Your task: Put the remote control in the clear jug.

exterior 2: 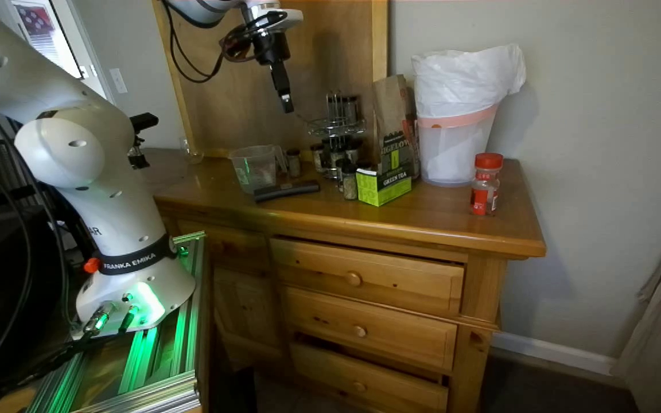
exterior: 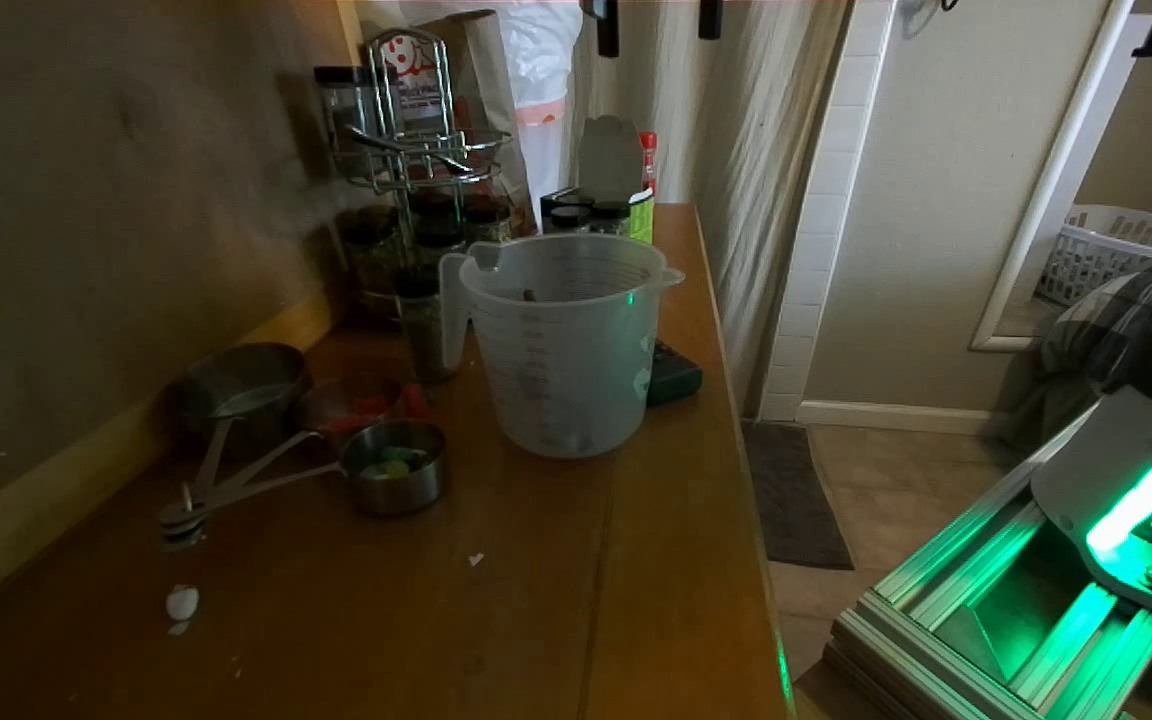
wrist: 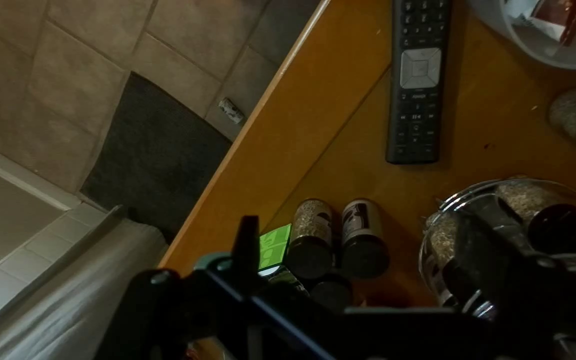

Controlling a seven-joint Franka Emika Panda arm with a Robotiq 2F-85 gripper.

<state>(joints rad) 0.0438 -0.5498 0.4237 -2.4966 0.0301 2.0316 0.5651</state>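
Observation:
The remote control (wrist: 418, 85) (exterior 2: 286, 191) lies flat on the wooden counter, buttons up, in the wrist view. In an exterior view it lies in front of the jug; in an exterior view the jug partly hides it (exterior: 676, 378). The clear jug (exterior: 566, 370) stands upright with its handle toward the wall side. It also shows in an exterior view (exterior 2: 250, 166), and its rim is at the top right of the wrist view (wrist: 520, 47), with a red and white packet within it. My gripper (wrist: 359, 222) is open and empty, high above the counter, also seen in both exterior views (exterior: 658, 35) (exterior 2: 288, 106).
A wire spice rack (exterior 2: 336, 126) with jars stands beside the jug. Loose jars (wrist: 363, 235) and a green tea box (exterior 2: 385, 186) stand near the remote. Metal measuring cups (exterior: 396, 480) lie on the jug's far side. A white-lined bin (exterior 2: 459, 132) and red-lidded bottle (exterior 2: 485, 183) stand farther along.

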